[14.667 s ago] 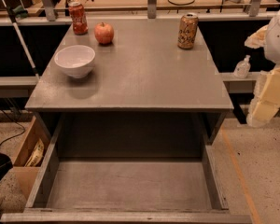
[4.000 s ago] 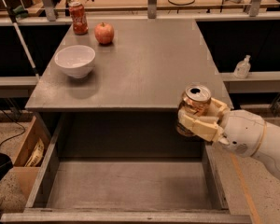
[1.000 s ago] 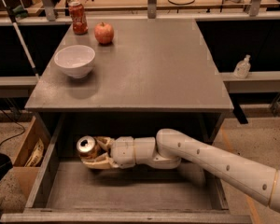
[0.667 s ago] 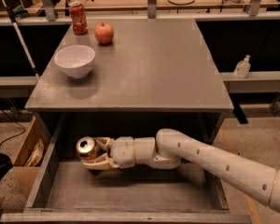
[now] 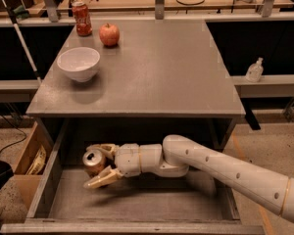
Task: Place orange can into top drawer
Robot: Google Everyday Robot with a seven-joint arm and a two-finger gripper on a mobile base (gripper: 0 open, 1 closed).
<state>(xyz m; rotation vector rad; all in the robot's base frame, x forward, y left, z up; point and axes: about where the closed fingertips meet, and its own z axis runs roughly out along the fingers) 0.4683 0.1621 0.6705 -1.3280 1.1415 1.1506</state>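
The orange can (image 5: 94,162) stands upright in the left rear part of the open top drawer (image 5: 152,202), its silver top facing up. My gripper (image 5: 90,166) reaches in from the right, low inside the drawer. Its fingers (image 5: 101,178) are spread on either side of the can, one behind it and one in front, with a gap showing at the front finger. The white arm (image 5: 225,168) crosses the right half of the drawer.
On the grey table (image 5: 152,77) stand a white bowl (image 5: 78,64), a red apple (image 5: 109,34) and a red cola can (image 5: 81,18). A cardboard box (image 5: 29,160) sits on the floor left of the drawer. A small bottle (image 5: 255,70) stands on the right ledge.
The gripper carried the can from the table down into the drawer. Since a second ago its fingers have spread apart from the can, which sits slightly lower.
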